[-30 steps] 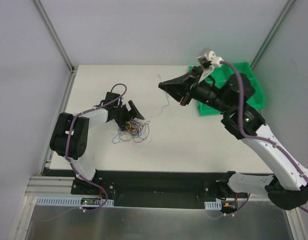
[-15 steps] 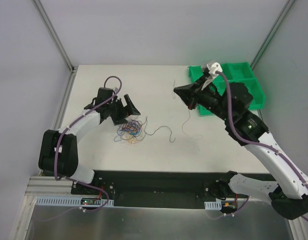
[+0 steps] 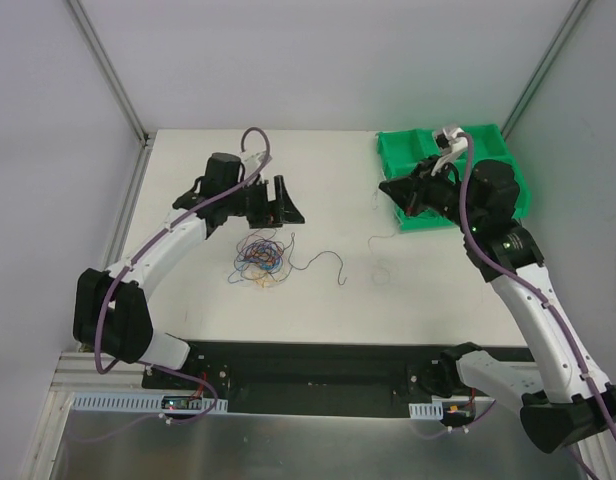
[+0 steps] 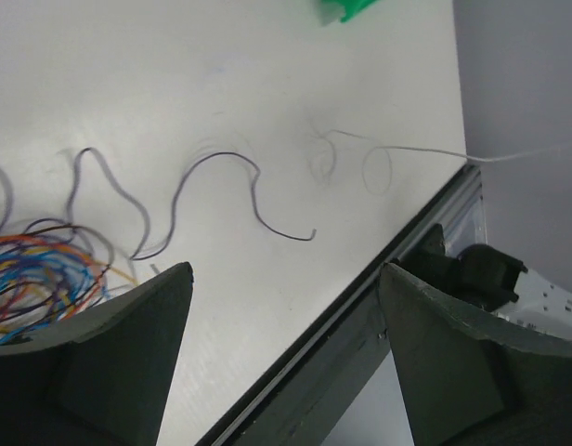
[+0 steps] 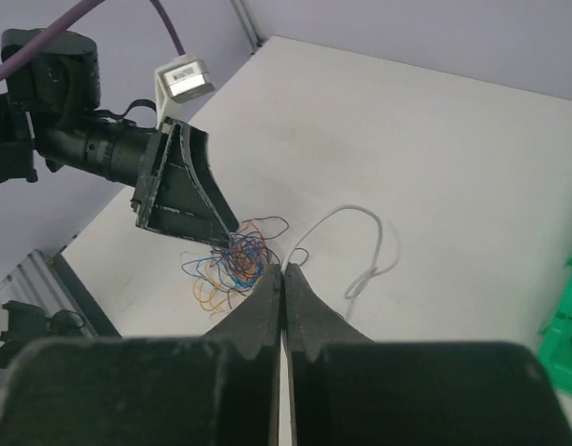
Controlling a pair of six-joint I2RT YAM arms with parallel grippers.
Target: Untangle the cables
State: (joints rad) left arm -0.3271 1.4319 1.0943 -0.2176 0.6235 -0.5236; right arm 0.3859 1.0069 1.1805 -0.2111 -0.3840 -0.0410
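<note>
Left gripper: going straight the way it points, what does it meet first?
The left gripper likely meets the tabletop by the loose dark cable, lying ahead between its open fingers; the coloured tangle sits off to the side. Depth is unclear.

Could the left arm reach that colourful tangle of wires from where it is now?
Probably yes. The left arm hovers close by the tangle with its jaws wide open and empty, and nothing stands between them. The right arm is well off to the side.
</note>
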